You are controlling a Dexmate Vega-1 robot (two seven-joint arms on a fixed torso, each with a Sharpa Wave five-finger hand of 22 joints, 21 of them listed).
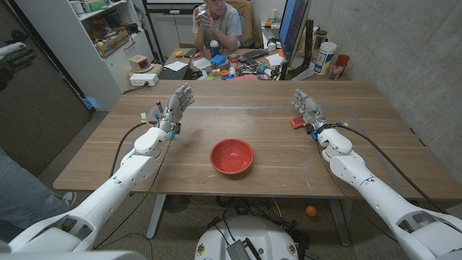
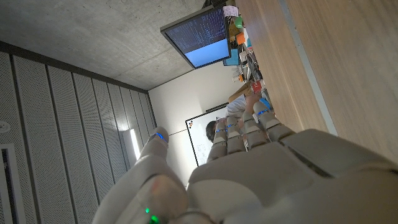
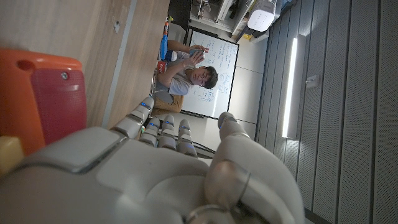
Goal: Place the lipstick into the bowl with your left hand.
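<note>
A red bowl (image 1: 232,156) stands empty on the wooden table (image 1: 289,170), near the front middle. My left hand (image 1: 177,102) is raised over the table's left part, behind and left of the bowl, with its fingers spread and nothing in it; its palm (image 2: 261,168) shows in the left wrist view. My right hand (image 1: 309,108) is held up at the right, fingers apart, also holding nothing. A small orange and red object (image 1: 296,122) lies on the table right beside it and looms close in the right wrist view (image 3: 43,99). Whether that is the lipstick I cannot tell.
A person (image 1: 216,25) sits behind the table at a cluttered desk (image 1: 238,65). Another person's dark-gloved hand (image 1: 14,56) and a leg in jeans (image 1: 18,195) are at the left edge. A cable runs along each forearm.
</note>
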